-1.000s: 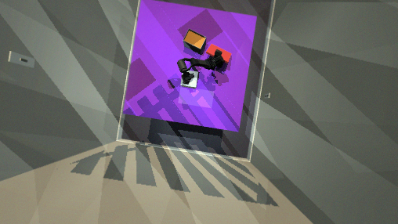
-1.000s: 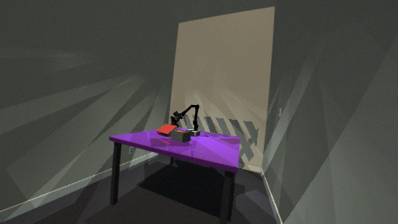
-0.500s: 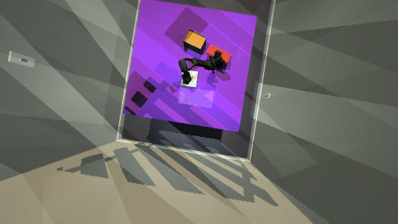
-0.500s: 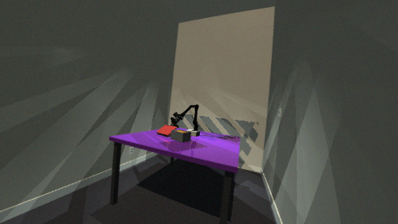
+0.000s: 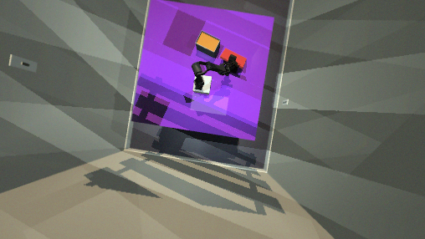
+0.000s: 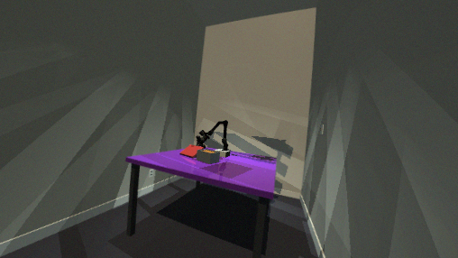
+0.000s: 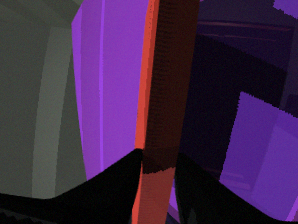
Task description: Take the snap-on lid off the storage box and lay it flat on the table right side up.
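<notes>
The grey storage box stands upright on the table, open at the top, with orange showing inside. The red lid is off the box, beside it. In the exterior view it slants, its edge at the gripper higher than its opposite edge. My gripper is shut on one edge of the lid, seen nearly edge-on in the wrist view. Whether the lid's low edge touches the table cannot be told.
The arm's white base plate is on the table, with the arm bent over toward the lid. The box stands close beside the lid. Dark shadows cross the table.
</notes>
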Robot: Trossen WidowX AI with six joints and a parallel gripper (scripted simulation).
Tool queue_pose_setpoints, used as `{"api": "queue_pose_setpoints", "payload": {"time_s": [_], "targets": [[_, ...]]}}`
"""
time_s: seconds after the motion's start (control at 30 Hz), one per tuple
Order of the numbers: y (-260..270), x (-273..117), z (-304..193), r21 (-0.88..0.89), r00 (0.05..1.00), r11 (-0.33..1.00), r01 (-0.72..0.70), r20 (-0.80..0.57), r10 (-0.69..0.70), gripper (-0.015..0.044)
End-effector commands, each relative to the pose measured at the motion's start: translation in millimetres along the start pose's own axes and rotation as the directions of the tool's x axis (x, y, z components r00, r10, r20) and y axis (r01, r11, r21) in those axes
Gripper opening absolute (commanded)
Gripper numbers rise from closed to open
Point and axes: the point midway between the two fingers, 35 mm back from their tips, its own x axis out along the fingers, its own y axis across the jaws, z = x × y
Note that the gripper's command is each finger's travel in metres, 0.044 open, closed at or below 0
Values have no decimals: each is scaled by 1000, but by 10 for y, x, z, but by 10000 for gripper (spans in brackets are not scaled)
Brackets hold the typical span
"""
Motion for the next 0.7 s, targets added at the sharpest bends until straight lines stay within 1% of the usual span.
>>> {"api": "queue_pose_setpoints", "payload": {"time_s": [0.0, 0.67], "targets": [[-23, 28, -5, 0, 1000, 1000, -3, -5, 3, 0], [-148, 132, -7, 0, 1000, 1000, -3, -5, 3, 0]]}}
